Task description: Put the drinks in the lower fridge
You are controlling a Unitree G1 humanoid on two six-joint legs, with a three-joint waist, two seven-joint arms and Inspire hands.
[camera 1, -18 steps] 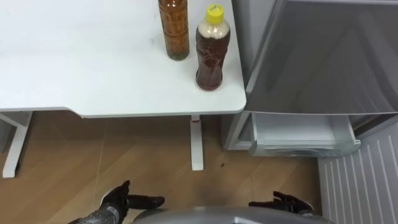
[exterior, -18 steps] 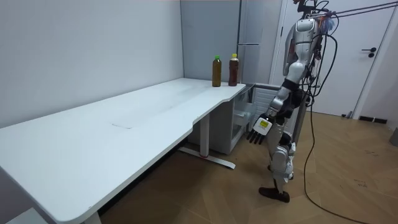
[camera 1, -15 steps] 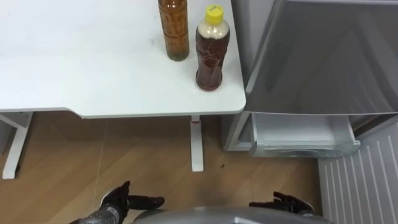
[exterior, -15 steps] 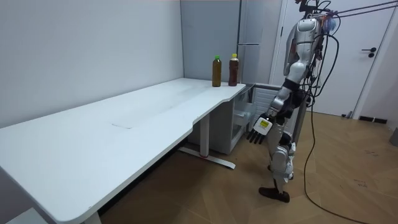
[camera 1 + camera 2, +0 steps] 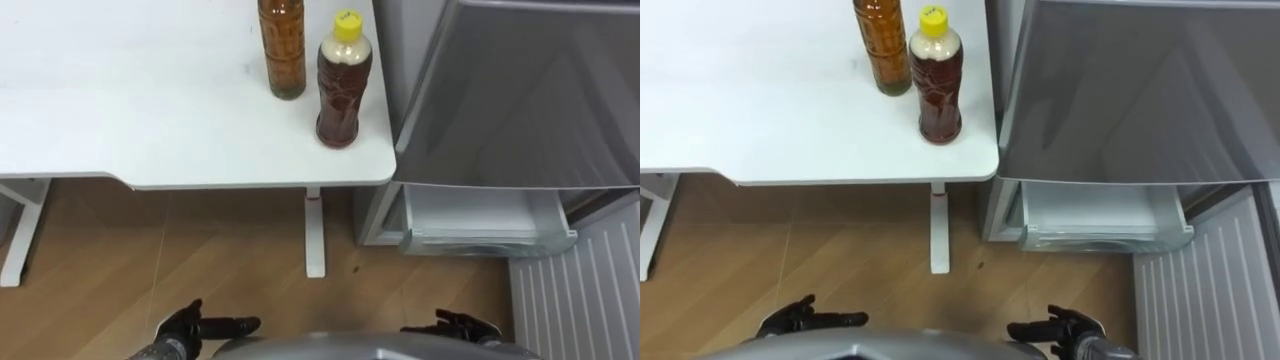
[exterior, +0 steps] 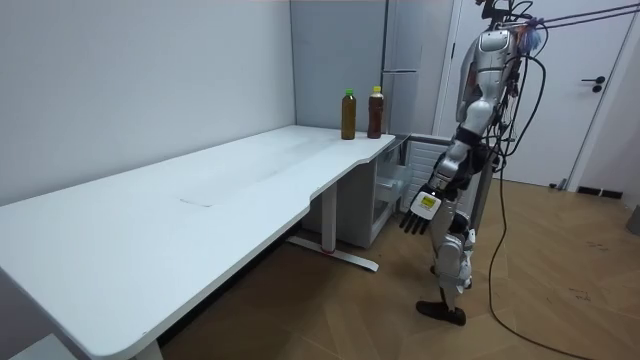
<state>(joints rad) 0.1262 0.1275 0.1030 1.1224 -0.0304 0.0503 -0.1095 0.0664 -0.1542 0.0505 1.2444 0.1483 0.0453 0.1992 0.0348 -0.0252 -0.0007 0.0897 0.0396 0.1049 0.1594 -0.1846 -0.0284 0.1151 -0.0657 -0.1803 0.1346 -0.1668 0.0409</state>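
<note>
Yellow-capped bottle (image 5: 343, 85) hugs the table (image 5: 150, 120) corner beside the open drawer (image 5: 487, 238); left hand (image 5: 185, 326), right hand (image 5: 455, 327) fingers released.

White table (image 5: 150, 120); amber bottle (image 5: 283, 50); brown bottle (image 5: 342, 90), yellow cap (image 5: 345, 23); grey fridge (image 5: 520, 100); tan parquet floor (image 5: 200, 260)

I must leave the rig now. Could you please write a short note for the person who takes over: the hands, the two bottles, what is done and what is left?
Left robot hand: open, low beside the body, holding nothing.
Right robot hand: open, low, holding nothing.
Drinks: the tall amber plastic bottle and the brown plastic bottle with yellow cap stand upright near the corner of the white table, beside the grey fridge.
Done: the lower white fridge drawer is pulled out.
Left: grasp each bottle and put it in that drawer; neither is stored yet.
</note>
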